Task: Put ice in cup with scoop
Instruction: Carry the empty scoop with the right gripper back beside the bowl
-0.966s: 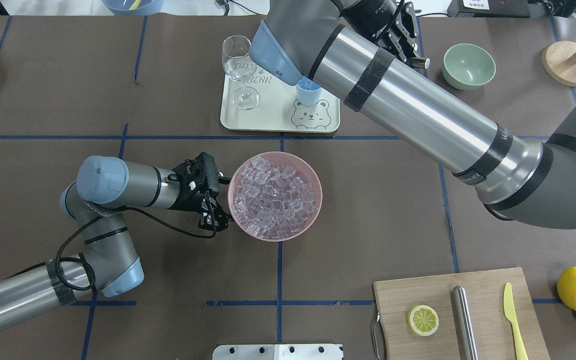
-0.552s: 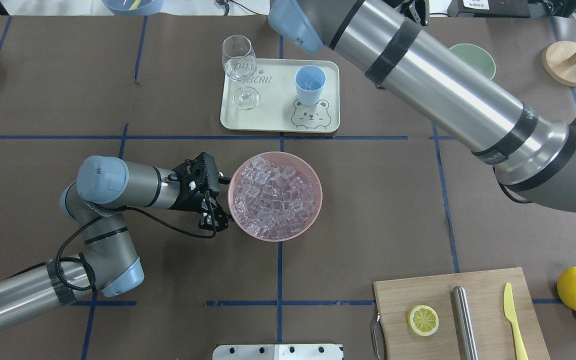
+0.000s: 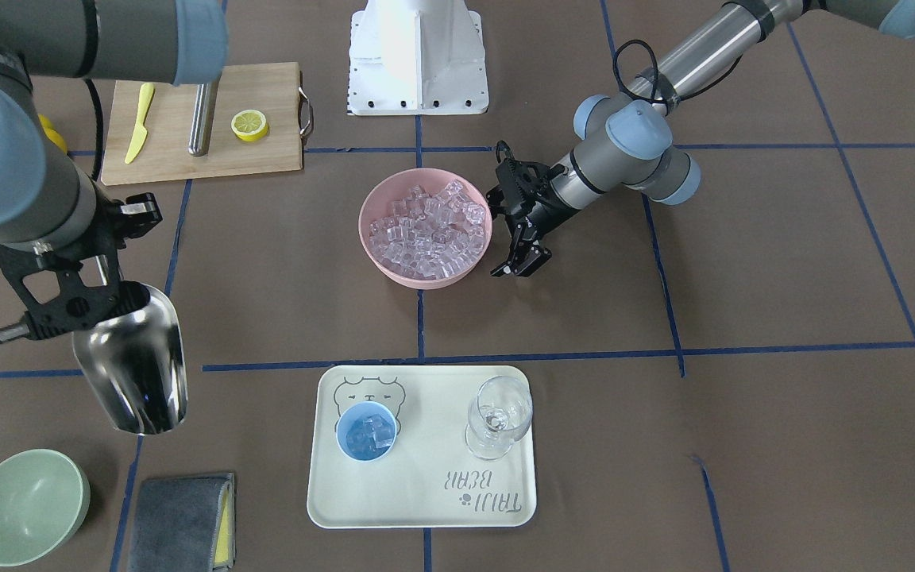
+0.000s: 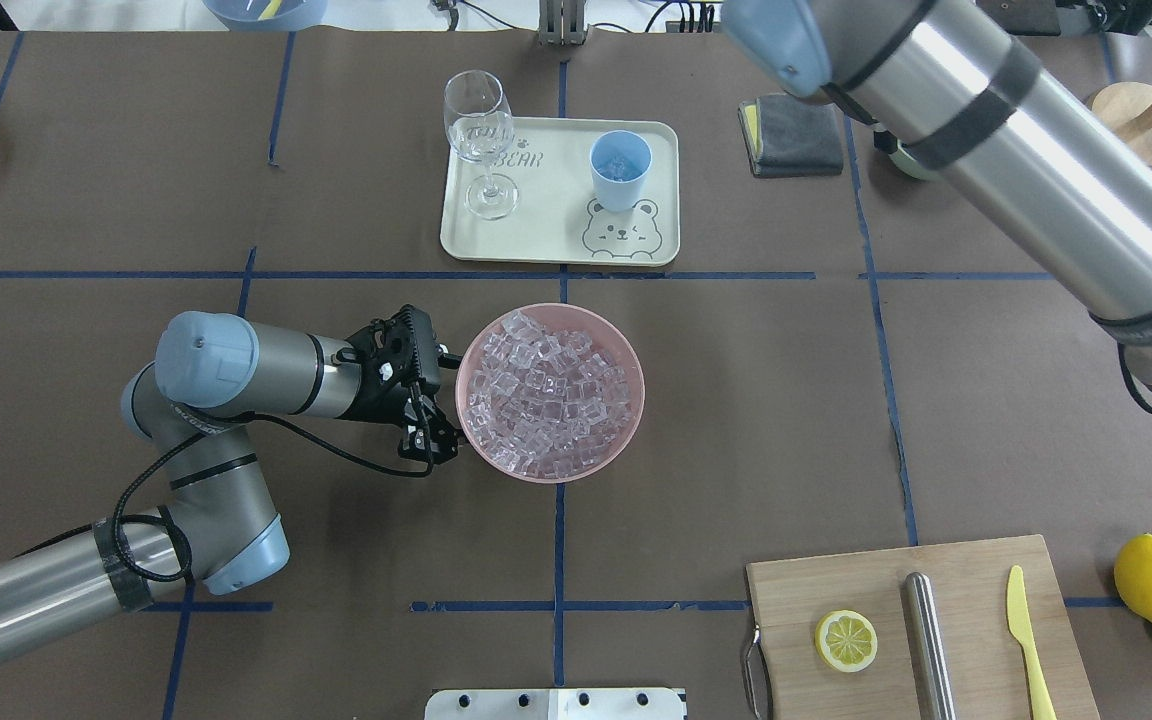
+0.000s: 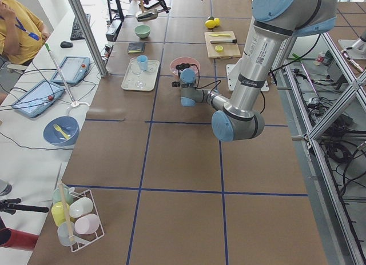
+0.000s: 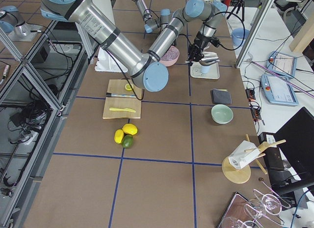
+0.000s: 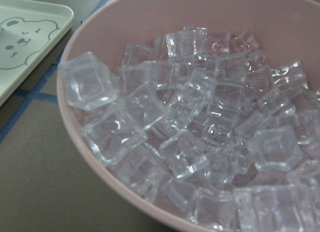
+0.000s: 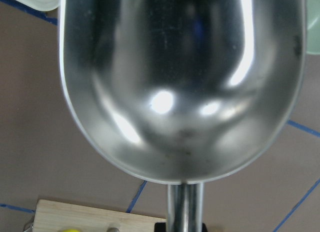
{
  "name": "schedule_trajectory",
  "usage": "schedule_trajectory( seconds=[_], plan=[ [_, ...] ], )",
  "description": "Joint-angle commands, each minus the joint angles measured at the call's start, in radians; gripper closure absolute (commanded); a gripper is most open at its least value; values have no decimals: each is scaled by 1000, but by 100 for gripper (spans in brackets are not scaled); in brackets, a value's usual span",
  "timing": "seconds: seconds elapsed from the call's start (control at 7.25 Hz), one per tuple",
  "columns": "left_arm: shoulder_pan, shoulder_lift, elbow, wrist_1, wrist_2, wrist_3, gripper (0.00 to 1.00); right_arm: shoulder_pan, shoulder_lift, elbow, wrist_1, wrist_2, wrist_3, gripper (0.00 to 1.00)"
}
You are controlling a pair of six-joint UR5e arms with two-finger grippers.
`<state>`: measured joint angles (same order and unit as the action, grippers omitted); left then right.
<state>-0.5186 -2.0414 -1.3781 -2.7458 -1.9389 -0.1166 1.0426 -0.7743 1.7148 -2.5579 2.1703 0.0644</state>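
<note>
The ice [image 4: 551, 390] fills a pink bowl [image 4: 636, 420] at the table's middle and also shows in the left wrist view [image 7: 200, 142]. The light-blue cup [image 4: 620, 170] stands on a cream tray [image 4: 536, 235] with a few cubes inside [image 3: 366, 433]. My right gripper [image 3: 100, 278] is shut on the handle of the steel scoop [image 3: 136, 369] and holds it in the air, left of the tray in the front view. The scoop's trough [image 8: 180, 82] is empty. My left gripper [image 4: 441, 400] is open beside the bowl's left rim.
A wine glass [image 4: 481, 140] stands on the tray next to the cup. A pale green bowl [image 3: 25, 504] and a grey cloth [image 3: 179, 520] lie under and beside the scoop. A cutting board [image 4: 976, 570] holds a lemon slice, a steel cylinder and a yellow knife. Lemons [image 4: 1151, 580] lie at the right edge.
My right arm has swung away from above the cup toward the right, uncovering the cup and the grey cloth. My left arm has not moved.
</note>
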Motion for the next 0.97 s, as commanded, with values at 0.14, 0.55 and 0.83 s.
schedule_trajectory(
  seconds=[0.14,0.55,0.83],
  plan=[
    [0,-2,1,-6,0,0,0,-65,-374,360,50,46,228,100],
    [3,-2,-1,-6,0,0,0,-177,-642,374,427,40,434,100],
    [3,-2,-1,-8,0,0,0,-298,-742,326,673,2,684,100]
  ],
)
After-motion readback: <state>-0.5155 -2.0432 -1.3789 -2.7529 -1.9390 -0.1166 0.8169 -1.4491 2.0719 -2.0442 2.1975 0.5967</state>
